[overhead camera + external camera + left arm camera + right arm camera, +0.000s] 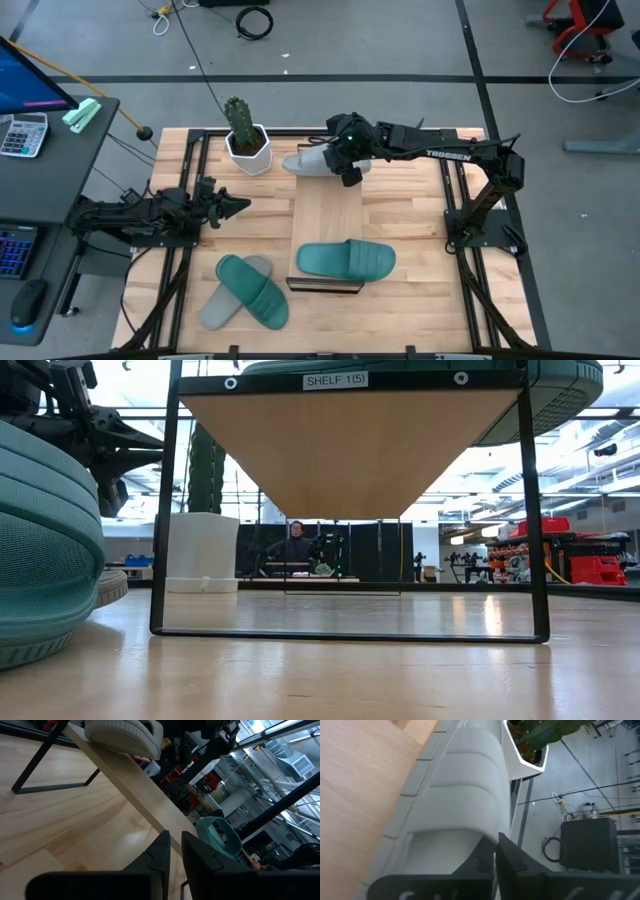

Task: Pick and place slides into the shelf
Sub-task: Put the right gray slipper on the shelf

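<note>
1. High view: the shelf point(328, 225) lay along the middle of the table point(410, 235). One teal slide point(347, 260) rested across the shelf's near end. A grey slide point(312, 160) sat at the far end, with the right gripper point(349, 165) directly over it; whether the fingers gripped it could not be told here. A second teal slide point(252, 290) lay on the table left of the shelf, overlapping a second grey slide point(222, 300). The left gripper point(232, 206) hovered over the table's left side, fingers drawn close together and holding nothing. A potted cactus point(243, 135) stood just beside the far grey slide.
2. Low view: the shelf's underside point(350, 450) spanned the dark end frame point(530, 510), labelled "SHELF 1(5)". A teal slide point(45, 550) filled the left foreground. The white pot point(202, 550) stood behind. A person point(296, 545) sat far off in the room.
3. Left wrist view: the left fingers point(160, 855) stood nearly closed and empty, near the shelf's edge point(140, 795). The grey slide point(125, 735) and teal slide point(217, 837) rested at its opposite ends.
4. Right wrist view: the right fingers point(482, 857) stood narrowly parted, tips against the grey slide's strap point(465, 785); a firm hold could not be confirmed
</note>
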